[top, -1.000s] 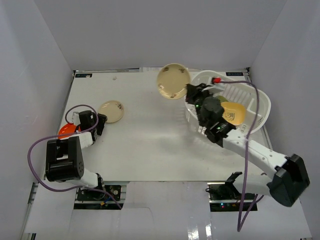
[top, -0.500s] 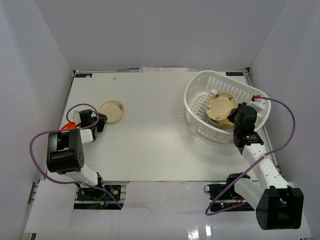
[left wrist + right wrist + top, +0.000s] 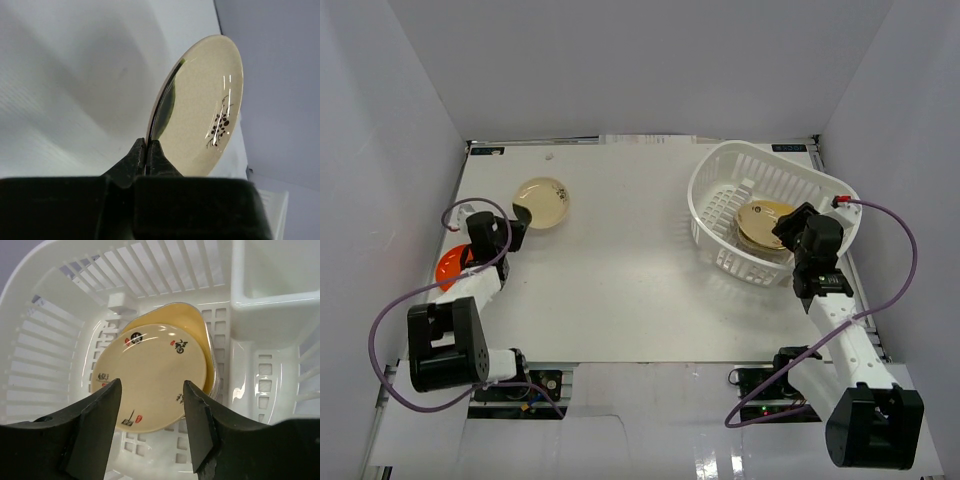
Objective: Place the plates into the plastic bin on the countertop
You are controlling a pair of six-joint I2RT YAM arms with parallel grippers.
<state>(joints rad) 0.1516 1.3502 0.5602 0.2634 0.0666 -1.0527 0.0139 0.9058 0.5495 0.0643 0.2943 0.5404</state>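
Cream plate [image 3: 542, 200] held by one thin edge — the likeliest slip here.

From above, the left gripper [image 3: 517, 222] has the cream plate by its near rim on the far-left side of the bench [image 3: 620, 270], well apart from the plastic bin [image 3: 760, 165]; an orange plate [image 3: 448, 266] lies beside that arm. At the left wrist the jaws are closed on the rim alone and the plate is tipped up on edge, so a quick swing across could twist it loose. At the right wrist, the right gripper [image 3: 152, 387] is spread wide, holding nothing, over two stacked plates [image 3: 165, 355] in the bin — a careless drop could chip them.
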